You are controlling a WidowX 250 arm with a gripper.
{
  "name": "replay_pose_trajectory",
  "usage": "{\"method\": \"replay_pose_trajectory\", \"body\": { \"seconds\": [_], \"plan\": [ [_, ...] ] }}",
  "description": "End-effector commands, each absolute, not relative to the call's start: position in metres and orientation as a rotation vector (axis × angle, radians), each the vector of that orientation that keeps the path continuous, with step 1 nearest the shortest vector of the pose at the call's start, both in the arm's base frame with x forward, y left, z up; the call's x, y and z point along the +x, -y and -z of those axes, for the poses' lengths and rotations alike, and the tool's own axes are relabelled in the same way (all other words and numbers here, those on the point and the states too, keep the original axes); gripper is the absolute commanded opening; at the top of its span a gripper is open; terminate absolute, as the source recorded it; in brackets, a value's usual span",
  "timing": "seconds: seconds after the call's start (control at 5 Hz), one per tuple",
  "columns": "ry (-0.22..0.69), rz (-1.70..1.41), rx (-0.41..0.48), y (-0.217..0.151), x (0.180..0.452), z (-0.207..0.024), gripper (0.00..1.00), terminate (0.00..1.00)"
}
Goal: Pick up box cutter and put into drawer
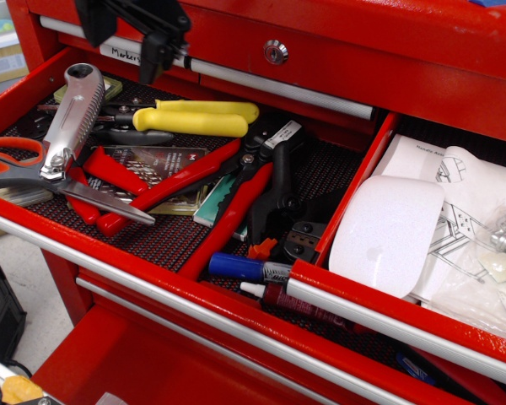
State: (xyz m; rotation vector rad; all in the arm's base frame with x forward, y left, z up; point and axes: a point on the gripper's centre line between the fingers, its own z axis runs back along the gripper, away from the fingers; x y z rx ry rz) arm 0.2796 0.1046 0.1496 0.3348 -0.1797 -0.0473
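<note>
One label (128, 56) reads "Markers"; claw (122, 38) spread, empty, above box cutter (72, 118) in drawer (34, 80).

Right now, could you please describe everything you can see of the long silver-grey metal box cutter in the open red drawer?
The long silver-grey metal box cutter lies flat in the left part of the open red drawer, running from a rounded end with a hole at the rear to a narrower end at the front. One long edge is ridged, and a screw shows near the front. Its front end rests on the orange-handled scissors. The black gripper hangs above and behind it, apart from it.
</note>
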Motion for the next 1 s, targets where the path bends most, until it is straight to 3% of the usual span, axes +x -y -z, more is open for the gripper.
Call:
{"method": "replay_pose_trajectory", "body": {
  "seconds": [0.0, 0.4, 0.8],
  "plan": [
    [0.201, -0.020, 0.366, -0.109, 0.286, -0.147, 1.00, 0.00],
    [0.187, -0.023, 0.351, -0.143, 0.283, -0.121, 1.00, 0.00],
    [0.236, -0.085, 0.305, -0.176, 0.281, -0.094, 1.00, 0.00]
  ]
}}
